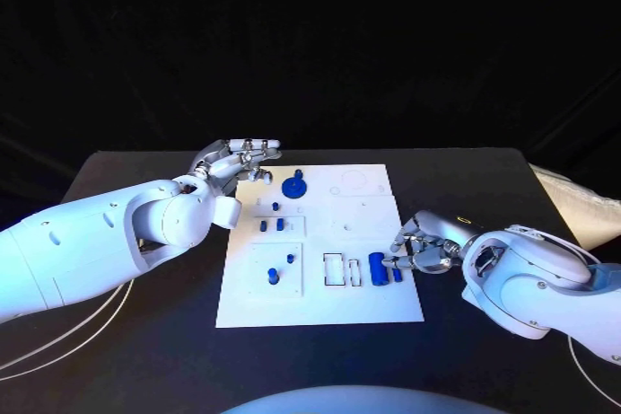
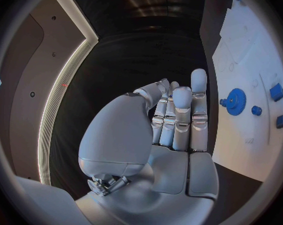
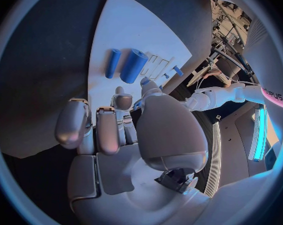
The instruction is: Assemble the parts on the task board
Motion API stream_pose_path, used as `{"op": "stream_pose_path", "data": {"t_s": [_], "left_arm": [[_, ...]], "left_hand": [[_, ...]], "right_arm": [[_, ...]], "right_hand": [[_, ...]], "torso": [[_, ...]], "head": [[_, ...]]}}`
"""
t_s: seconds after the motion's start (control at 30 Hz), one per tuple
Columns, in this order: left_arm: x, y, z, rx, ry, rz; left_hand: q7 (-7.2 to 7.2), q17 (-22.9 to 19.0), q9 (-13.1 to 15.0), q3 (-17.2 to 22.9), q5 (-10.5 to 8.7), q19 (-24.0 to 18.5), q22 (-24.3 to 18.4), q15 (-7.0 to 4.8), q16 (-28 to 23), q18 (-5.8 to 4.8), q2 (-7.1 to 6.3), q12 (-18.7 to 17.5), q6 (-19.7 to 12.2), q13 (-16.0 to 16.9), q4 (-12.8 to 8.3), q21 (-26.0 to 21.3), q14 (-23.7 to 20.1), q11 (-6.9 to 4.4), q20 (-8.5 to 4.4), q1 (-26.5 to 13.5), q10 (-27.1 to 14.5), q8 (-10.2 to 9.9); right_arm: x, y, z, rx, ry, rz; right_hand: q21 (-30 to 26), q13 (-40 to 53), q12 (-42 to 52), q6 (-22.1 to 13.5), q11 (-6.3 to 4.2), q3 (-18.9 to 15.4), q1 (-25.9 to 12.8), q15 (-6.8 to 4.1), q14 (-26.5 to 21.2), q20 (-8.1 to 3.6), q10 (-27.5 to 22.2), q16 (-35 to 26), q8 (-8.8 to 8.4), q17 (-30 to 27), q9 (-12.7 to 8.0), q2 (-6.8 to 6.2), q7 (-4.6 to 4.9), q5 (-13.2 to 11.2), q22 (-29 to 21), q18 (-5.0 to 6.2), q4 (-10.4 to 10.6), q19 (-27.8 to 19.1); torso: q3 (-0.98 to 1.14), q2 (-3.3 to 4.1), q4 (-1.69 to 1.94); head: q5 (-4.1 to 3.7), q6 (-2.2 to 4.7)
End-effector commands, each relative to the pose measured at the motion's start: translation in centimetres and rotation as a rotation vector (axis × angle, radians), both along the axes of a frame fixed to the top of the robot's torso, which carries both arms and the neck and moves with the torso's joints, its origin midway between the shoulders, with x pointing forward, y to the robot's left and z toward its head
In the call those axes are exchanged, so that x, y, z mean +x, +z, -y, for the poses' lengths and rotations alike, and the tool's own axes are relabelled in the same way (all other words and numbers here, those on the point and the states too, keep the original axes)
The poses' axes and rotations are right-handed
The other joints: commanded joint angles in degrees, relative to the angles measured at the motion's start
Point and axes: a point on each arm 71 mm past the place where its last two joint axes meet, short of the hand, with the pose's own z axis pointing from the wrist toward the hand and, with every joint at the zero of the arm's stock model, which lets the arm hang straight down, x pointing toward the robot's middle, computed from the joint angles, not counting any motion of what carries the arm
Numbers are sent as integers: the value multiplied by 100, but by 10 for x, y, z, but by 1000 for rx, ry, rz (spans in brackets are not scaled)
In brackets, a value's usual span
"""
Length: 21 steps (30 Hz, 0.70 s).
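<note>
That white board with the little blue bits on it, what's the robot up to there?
A two-armed robot is working over a white task board on a black table, meant to assemble the small blue parts. At this moment neither robot hand holds anything. The left robot hand sits at the board's far left corner, fingers straight and together, near a blue gear. The right robot hand sits at the board's right edge, beside two blue cylinders that lie on the board.

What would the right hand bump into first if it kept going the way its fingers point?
Probably the two blue cylinders lying on the task board just ahead of the right hand; depth is hard to judge.
</note>
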Motion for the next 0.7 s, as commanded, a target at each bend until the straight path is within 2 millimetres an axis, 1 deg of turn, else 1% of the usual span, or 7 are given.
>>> {"op": "stream_pose_path", "data": {"t_s": [0.03, 0.17, 0.27, 0.47, 0.7], "left_arm": [[-1, 1, 2, -6, -24, 8], [-1, 0, 2, -4, -21, 7], [-1, 0, 1, -3, -20, 7], [-1, 0, 1, -3, -20, 6], [-1, 0, 1, -3, -20, 6]], "left_hand": [[-3, -4, -8, -24, -8, -18, -6, 2, -24, 112, 39, 18, -51, 6, -7, -36, -23, 2, 8, -5, -27, 23], [-3, -4, -8, -24, -8, -18, -6, 2, -24, 112, 39, 18, -51, 6, -7, -36, -23, 2, 8, -5, -27, 23], [-3, -4, -8, -24, -8, -18, -6, 2, -24, 112, 39, 18, -51, 6, -7, -36, -23, 2, 8, -5, -27, 23], [-3, -4, -8, -24, -8, -18, -6, 2, -24, 112, 39, 18, -51, 6, -7, -36, -23, 2, 8, -5, -27, 23], [-1, -5, -7, -27, -8, -18, -9, 3, -25, 112, 41, 22, -55, 5, -10, -40, -25, 4, 9, -4, -33, 25]], "right_arm": [[-1, -4, -1, -47, 1, -14], [-1, -9, -5, -59, 10, -28], [-1, -12, -7, -68, 19, -34], [-2, -19, -14, -81, 38, -46], [-2, -29, -22, -93, 57, -66]], "right_hand": [[37, 59, 45, -2, 8, -51, 3, -44, 303, 9, -2, 41, 24, 12, 11, 47, -19, 42, 16, -40, 18, 26], [57, 303, 238, 19, 0, -120, 33, -48, 308, 7, 82, 72, 62, 60, 29, 78, -29, 27, 50, -43, 62, 31], [67, 358, 280, 26, -3, -145, 45, -50, 309, 5, 98, 83, 75, 76, 35, 89, -33, 12, 67, -46, 73, 34], [78, 380, 288, 34, -7, -169, 66, -53, 312, 4, 95, 99, 89, 102, 43, 105, -37, 1, 88, -49, 78, 38], [87, 399, 293, 41, -9, -185, 98, -55, 314, 2, 88, 110, 102, 119, 50, 126, -40, -4, 105, -51, 75, 40]], "torso": [[-4, 3, -2], [-4, 2, -4], [4, 1, -6], [-2, 3, -3], [0, 6, -6]], "head": [[5, -19], [-3, -29], [5, -36], [-6, -47], [-8, -59]]}}
